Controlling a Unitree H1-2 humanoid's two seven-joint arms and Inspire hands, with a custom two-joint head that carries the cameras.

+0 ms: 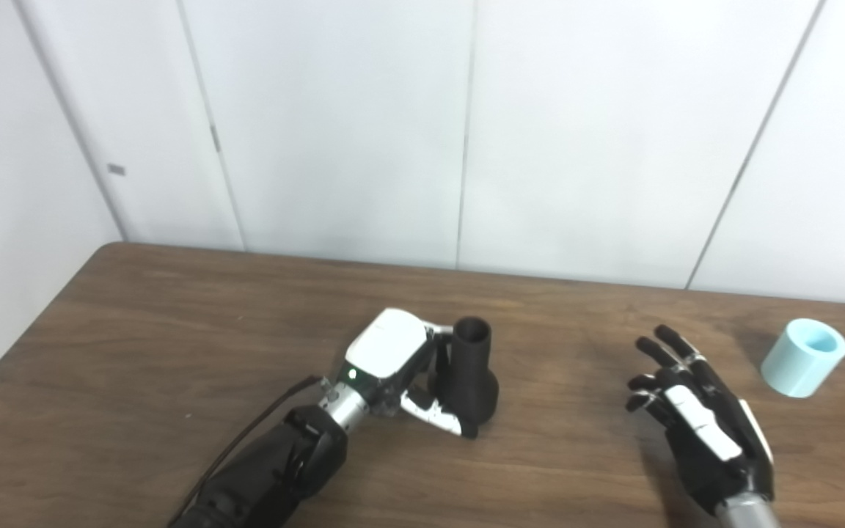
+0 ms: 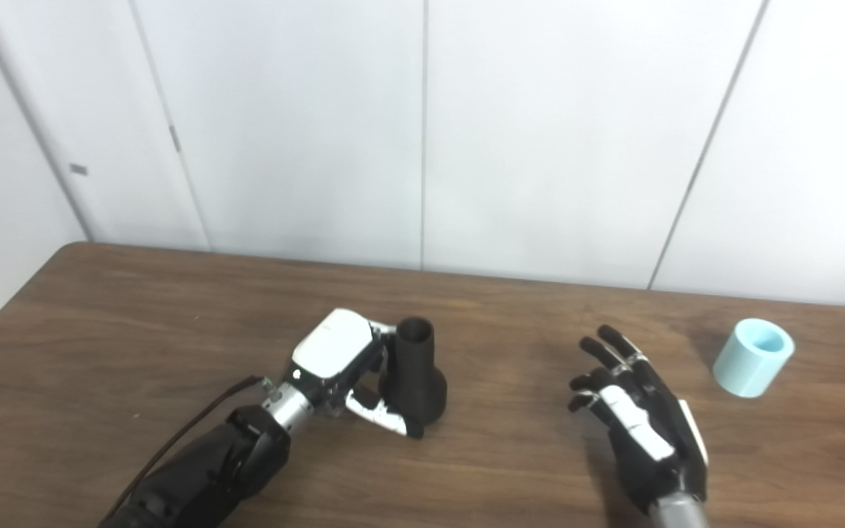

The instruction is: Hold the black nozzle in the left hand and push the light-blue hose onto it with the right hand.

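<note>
The left hand is capped by a glossy white shell with a small green light, on a silver wrist and black forearm trailed by a dark cable. The right hand is black, with white finger panels and a silver wrist.

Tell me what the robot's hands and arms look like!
The left hand has a glossy white back, black insides, white-tipped fingers and a small green light near the silver wrist. Its arm is black, with a thin dark cable running alongside. The right hand is mostly black, with slim black fingers, white plates along the side and a silver wrist.
</note>
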